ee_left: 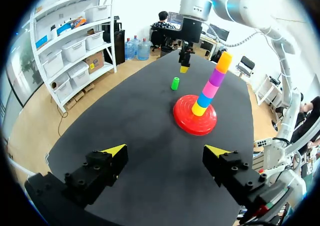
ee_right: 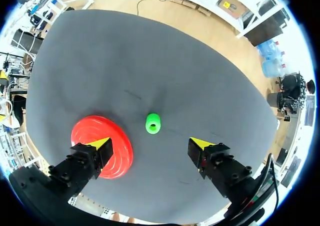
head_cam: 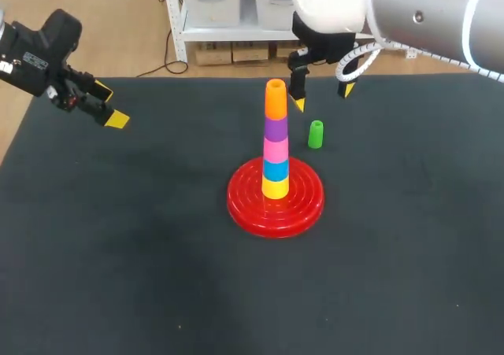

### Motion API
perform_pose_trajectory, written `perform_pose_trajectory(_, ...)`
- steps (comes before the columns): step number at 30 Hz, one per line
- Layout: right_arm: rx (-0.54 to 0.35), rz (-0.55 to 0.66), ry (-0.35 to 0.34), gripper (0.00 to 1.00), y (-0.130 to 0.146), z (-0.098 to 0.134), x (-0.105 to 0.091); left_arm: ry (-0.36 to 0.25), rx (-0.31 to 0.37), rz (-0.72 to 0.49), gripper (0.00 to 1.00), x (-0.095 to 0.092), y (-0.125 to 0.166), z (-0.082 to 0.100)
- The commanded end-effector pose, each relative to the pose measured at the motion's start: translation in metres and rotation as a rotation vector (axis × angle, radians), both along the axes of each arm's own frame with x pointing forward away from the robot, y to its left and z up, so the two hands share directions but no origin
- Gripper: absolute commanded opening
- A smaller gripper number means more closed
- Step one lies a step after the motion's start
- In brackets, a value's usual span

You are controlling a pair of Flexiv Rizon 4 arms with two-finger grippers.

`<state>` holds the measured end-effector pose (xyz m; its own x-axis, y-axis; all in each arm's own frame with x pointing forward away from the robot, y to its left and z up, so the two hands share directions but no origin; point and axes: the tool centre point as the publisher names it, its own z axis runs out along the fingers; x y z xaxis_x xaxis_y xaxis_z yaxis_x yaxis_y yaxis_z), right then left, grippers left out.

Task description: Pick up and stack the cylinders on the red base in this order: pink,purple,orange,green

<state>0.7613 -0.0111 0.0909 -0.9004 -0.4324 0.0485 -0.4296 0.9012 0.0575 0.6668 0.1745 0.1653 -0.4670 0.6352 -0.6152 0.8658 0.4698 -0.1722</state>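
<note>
Fingers (head_cam: 298, 104) spread wide, the right gripper (head_cam: 322, 97) should centre over the green cylinder (head_cam: 316, 134) at the red base's (head_cam: 240, 205) one o'clock.

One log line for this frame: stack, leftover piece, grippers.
red base: yellow, blue, pink, purple, orange stacked | green cylinder: on table beside base | right gripper: open, above it | left gripper: open, far left
</note>
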Motion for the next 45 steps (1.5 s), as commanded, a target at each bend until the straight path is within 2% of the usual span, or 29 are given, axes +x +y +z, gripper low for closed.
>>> perform_pose_trajectory(1,0.011,-0.002,-0.026,1.00,-0.003,0.000,-0.007,-0.003,-0.003,-0.001,1.00,-0.001,0.001,-0.001)
perform_pose_trajectory(6,0.011,-0.002,-0.026,1.00,-0.003,0.000,-0.007,-0.003,-0.003,-0.001,1.00,-0.001,0.001,-0.001)
perform_pose_trajectory(8,-0.030,-0.027,0.005,1.00,-0.006,-0.014,-0.013,-0.003,-0.003,-0.001,1.00,-0.001,0.001,-0.001)
perform_pose_trajectory(9,-0.057,-0.027,-0.011,1.00,-0.007,-0.019,-0.014,-0.003,-0.003,-0.001,1.00,-0.001,0.001,-0.001)
perform_pose_trajectory(12,-0.073,-0.080,0.001,1.00,-0.016,-0.034,-0.007,-0.003,-0.003,-0.001,1.00,-0.001,0.001,-0.001)
perform_pose_trajectory(24,-0.049,-0.138,-0.002,1.00,-0.016,-0.051,0.011,-0.003,-0.003,-0.001,1.00,-0.001,0.001,-0.001)
perform_pose_trajectory(34,-0.029,-0.126,0.022,1.00,-0.003,-0.058,0.010,-0.003,-0.003,-0.001,1.00,-0.001,0.001,-0.001)
perform_pose_trajectory(35,-0.028,-0.127,0.023,0.93,-0.002,-0.058,0.010,-0.003,-0.003,-0.001,1.00,-0.001,0.001,-0.001)
perform_pose_trajectory(38,-0.028,-0.127,0.024,0.79,-0.001,-0.059,0.010,-0.003,-0.003,-0.001,1.00,-0.001,0.001,-0.001)
perform_pose_trajectory(41,-0.028,-0.124,0.019,0.53,0.000,-0.061,0.010,-0.003,-0.003,-0.001,1.00,-0.001,0.001,-0.001)
perform_pose_trajectory(42,-0.027,-0.123,0.018,0.50,0.000,-0.062,0.009,-0.003,-0.003,-0.001,1.00,-0.001,0.001,-0.001)
perform_pose_trajectory(45,-0.024,-0.125,0.015,0.49,0.000,-0.064,0.010,-0.003,-0.003,-0.001,1.00,-0.001,0.001,-0.001)
